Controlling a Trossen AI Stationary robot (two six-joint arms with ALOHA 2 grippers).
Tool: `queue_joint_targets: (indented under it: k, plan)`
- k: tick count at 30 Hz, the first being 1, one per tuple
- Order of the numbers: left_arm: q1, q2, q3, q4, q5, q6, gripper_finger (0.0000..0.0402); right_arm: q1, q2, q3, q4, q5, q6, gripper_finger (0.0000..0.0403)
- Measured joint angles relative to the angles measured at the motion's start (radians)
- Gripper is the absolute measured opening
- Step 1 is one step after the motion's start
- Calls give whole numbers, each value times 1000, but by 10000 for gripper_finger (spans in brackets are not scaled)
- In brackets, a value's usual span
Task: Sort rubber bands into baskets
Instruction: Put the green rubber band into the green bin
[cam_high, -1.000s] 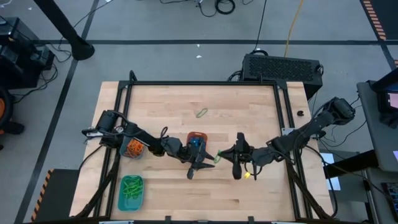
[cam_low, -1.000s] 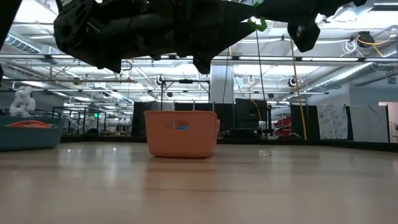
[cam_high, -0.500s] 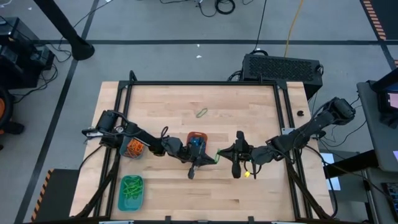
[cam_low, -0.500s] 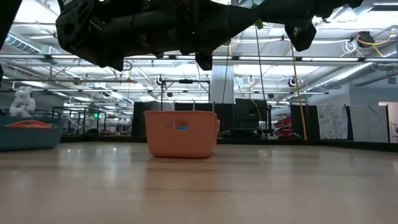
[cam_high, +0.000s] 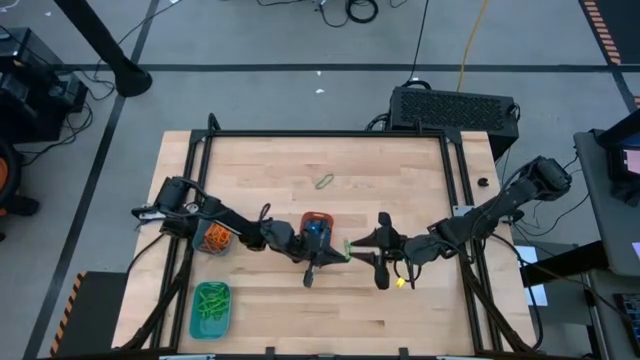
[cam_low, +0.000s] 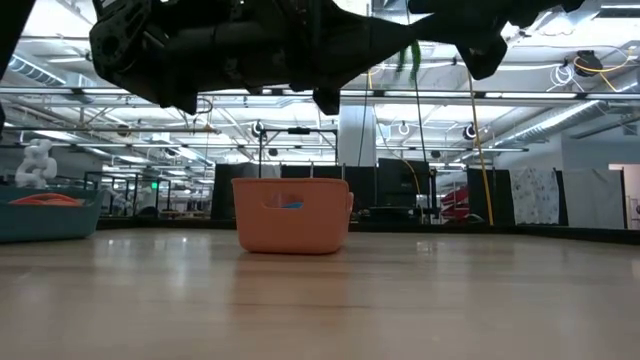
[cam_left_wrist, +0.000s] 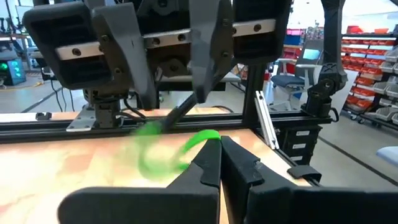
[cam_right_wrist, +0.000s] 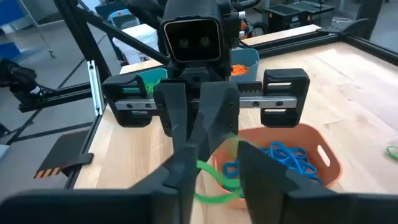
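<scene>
The wooden table (cam_high: 300, 160) has a black frame and stands on a gray floor (cam_high: 250, 40) with cables. Near the table's middle, the left tool (cam_high: 330, 257) is shut on a green band (cam_high: 348, 247), held up in the air. The right tool (cam_high: 378, 241) faces it with fingers apart. The orange basket (cam_high: 316, 226) of blue bands sits beside them. One loose green band (cam_high: 325, 181) lies toward the far edge. Behind is a big room with shelves.
</scene>
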Motion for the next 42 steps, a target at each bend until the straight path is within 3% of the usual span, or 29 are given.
queue_joint_targets:
  k: [5,10,14,20,24,28,34,42]
  plan:
    - [0,-68,0,-165,-4,6,1,0,-12,0,-7,-20,-9,161]
    - [-20,-260,0,-544,-8,27,1,0,-56,0,-16,-145,-49,199]
    - [-68,-446,0,-898,-13,-5,1,0,-89,0,-22,-176,-86,212]
    - [-184,-668,0,-1393,-11,-303,0,-8,-93,0,-24,-174,-176,214]
    - [-304,-753,0,-1619,-7,-582,0,-44,-81,0,-28,-174,-180,214]
    - [-451,-775,0,-1722,1,-876,0,-110,-76,1,-41,-181,-172,214]
    - [-652,-745,0,-1724,-26,-1246,0,-251,-74,1,-128,-193,-171,214]
    - [-796,-620,0,-1748,-20,-1588,0,-472,-39,1,-127,-398,-173,214]
